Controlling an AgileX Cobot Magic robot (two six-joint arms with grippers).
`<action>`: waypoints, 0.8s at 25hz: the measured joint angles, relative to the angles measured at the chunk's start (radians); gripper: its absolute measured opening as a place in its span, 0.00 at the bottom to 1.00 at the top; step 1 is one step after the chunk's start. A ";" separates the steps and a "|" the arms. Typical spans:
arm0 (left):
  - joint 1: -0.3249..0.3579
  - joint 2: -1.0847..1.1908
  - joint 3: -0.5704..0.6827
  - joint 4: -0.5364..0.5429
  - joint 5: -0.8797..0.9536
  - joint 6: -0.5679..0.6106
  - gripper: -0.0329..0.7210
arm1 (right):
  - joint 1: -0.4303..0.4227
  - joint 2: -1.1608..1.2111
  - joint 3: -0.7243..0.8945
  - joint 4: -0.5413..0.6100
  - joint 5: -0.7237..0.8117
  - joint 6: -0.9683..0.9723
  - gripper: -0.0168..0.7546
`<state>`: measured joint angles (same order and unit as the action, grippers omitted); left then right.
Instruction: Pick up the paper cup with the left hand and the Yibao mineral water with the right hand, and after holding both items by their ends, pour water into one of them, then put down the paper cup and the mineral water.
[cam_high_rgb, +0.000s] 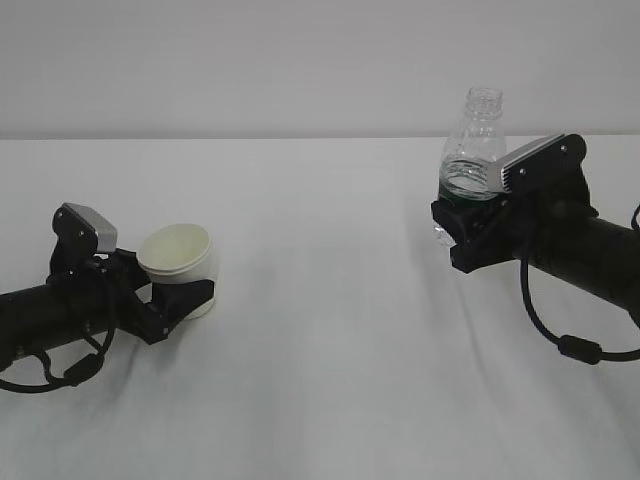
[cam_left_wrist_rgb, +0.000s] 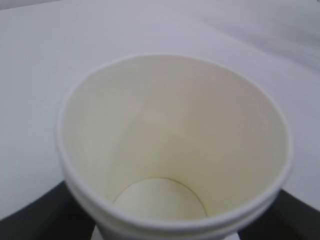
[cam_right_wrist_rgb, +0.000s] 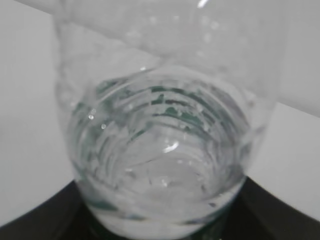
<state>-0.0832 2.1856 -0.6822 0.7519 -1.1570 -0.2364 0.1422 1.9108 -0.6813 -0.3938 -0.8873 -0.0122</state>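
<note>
The white paper cup (cam_high_rgb: 178, 255) stands on the white table at the left, its mouth open upward and its cream inside (cam_left_wrist_rgb: 170, 140) empty. My left gripper (cam_high_rgb: 190, 295) lies low on the table with a black finger (cam_left_wrist_rgb: 30, 220) on each side of the cup's lower part; thin slivers of table show between fingers and cup wall, so it is open around it. At the right the Yibao mineral water (cam_high_rgb: 473, 150) is upright and capless with water in its lower half (cam_right_wrist_rgb: 160, 150). My right gripper (cam_high_rgb: 460, 235) is shut on its green-banded lower body and holds it above the table.
A white cloth-covered table (cam_high_rgb: 330, 380) fills the view and a pale wall runs behind it. The two arms lie far apart, with a wide stretch of cloth between them. A black cable (cam_high_rgb: 560, 345) loops under the right arm.
</note>
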 joint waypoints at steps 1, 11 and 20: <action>0.000 0.000 0.000 0.001 0.000 0.000 0.77 | 0.000 0.000 0.000 0.000 0.000 -0.002 0.61; 0.000 -0.017 0.000 0.018 0.002 -0.027 0.77 | 0.000 0.000 0.000 0.000 0.000 -0.002 0.61; 0.000 -0.050 0.008 0.041 0.002 -0.063 0.77 | 0.000 -0.053 0.002 -0.010 0.023 -0.002 0.61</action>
<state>-0.0832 2.1355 -0.6744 0.7931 -1.1555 -0.2995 0.1422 1.8576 -0.6789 -0.4035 -0.8645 -0.0141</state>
